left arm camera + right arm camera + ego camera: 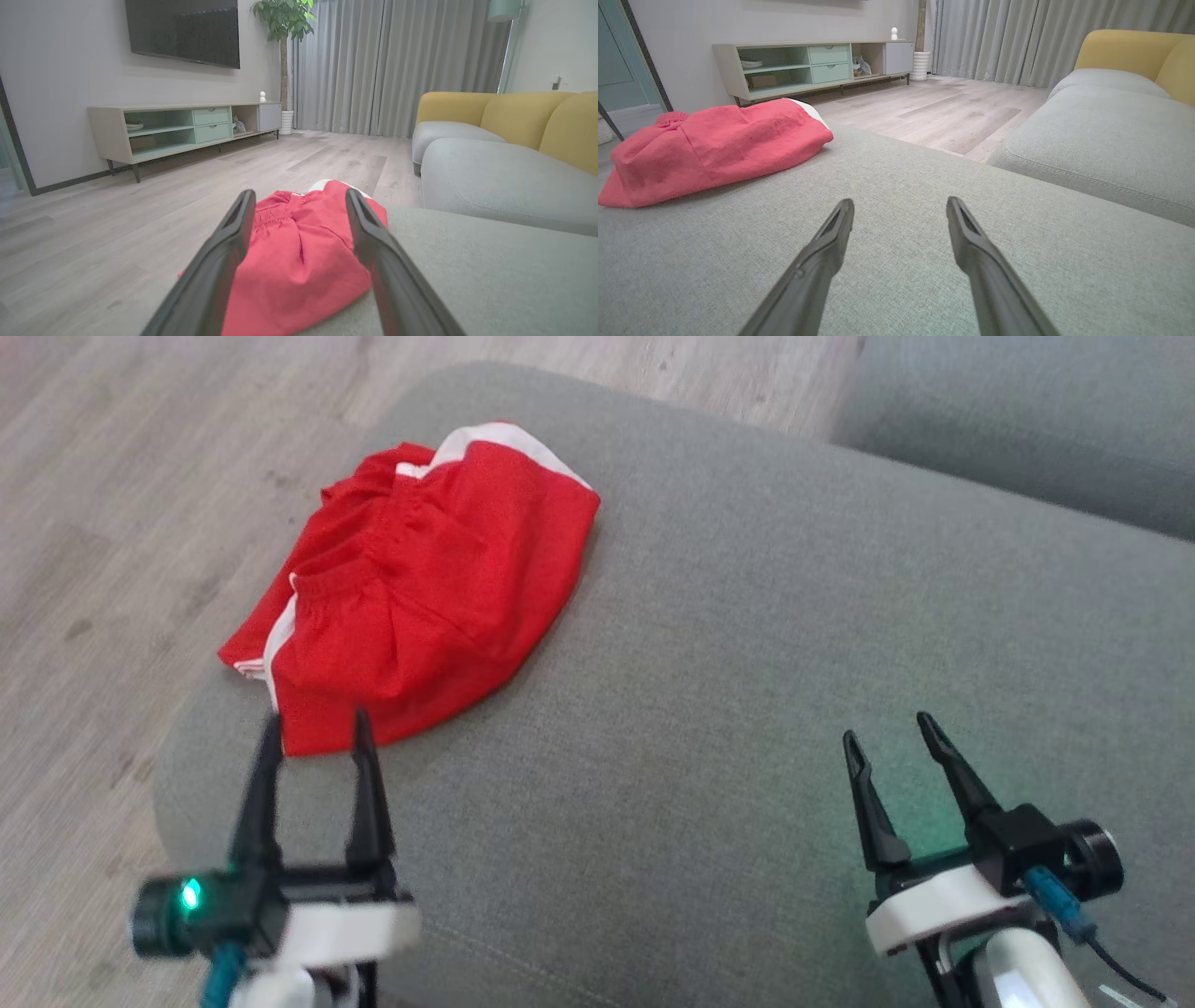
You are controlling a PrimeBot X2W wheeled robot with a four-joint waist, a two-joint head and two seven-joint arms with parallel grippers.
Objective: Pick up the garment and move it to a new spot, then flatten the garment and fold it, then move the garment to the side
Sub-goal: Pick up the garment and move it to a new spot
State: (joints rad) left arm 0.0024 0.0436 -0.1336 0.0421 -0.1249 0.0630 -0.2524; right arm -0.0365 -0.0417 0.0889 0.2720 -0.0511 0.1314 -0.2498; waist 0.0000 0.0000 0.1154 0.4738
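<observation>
The garment (420, 579) is a pair of red shorts with white trim, folded into a rough bundle near the left edge of a grey ottoman cushion (747, 663). My left gripper (317, 726) stands open just in front of the garment's near hem, and in the left wrist view the garment (299, 261) shows between its two fingers. My right gripper (892, 733) is open over bare cushion at the right, well away from the garment (714, 149), which lies far left in the right wrist view.
The cushion's left edge drops to a pale wood floor (112, 523). A second grey sofa seat (1027, 420) with yellow backrests (528, 116) lies to the right. A TV console (187, 128), a potted plant (282, 18) and grey curtains (397, 65) stand across the room.
</observation>
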